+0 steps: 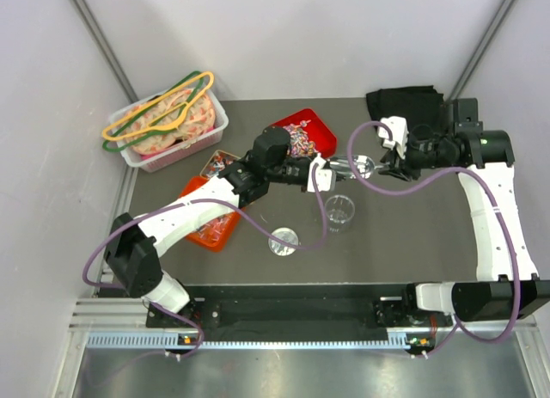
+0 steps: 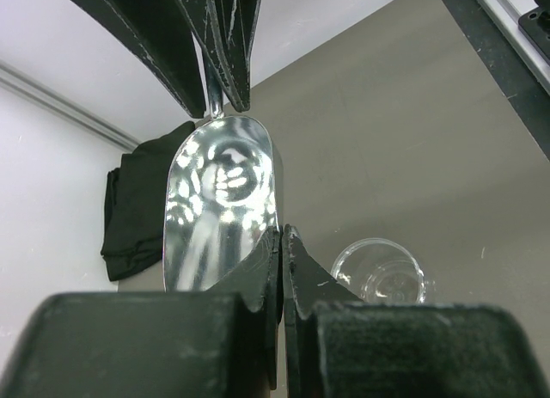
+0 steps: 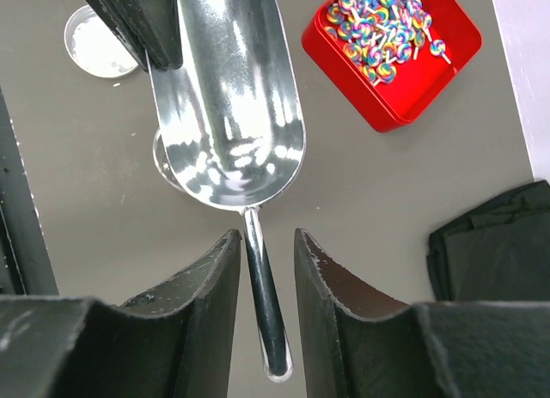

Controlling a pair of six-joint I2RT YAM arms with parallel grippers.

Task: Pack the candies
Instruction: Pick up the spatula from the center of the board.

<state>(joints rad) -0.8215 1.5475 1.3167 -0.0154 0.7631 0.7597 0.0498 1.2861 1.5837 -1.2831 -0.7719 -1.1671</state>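
The candies (image 1: 301, 141) (image 3: 382, 24) are small multicoloured swirled sweets heaped in a red tray (image 1: 324, 124) (image 3: 378, 114) at the back centre. A shiny metal scoop (image 1: 347, 166) (image 2: 219, 200) (image 3: 228, 114) hangs in the air between my two grippers, above a clear plastic cup (image 1: 339, 211) (image 2: 378, 271). My left gripper (image 1: 330, 169) (image 2: 282, 235) is shut on the front rim of the scoop's bowl. My right gripper (image 1: 376, 162) (image 3: 266, 239) straddles the scoop's handle. Neither of its fingers touches the handle. The scoop is empty.
A second clear round cup (image 1: 283, 241) (image 3: 99, 45) sits nearer the table's front. More red trays (image 1: 215, 230) lie under my left arm. A white basket (image 1: 215, 125) with pink items and coloured hangers stands back left. A black cloth (image 1: 404, 101) (image 3: 494, 243) lies back right.
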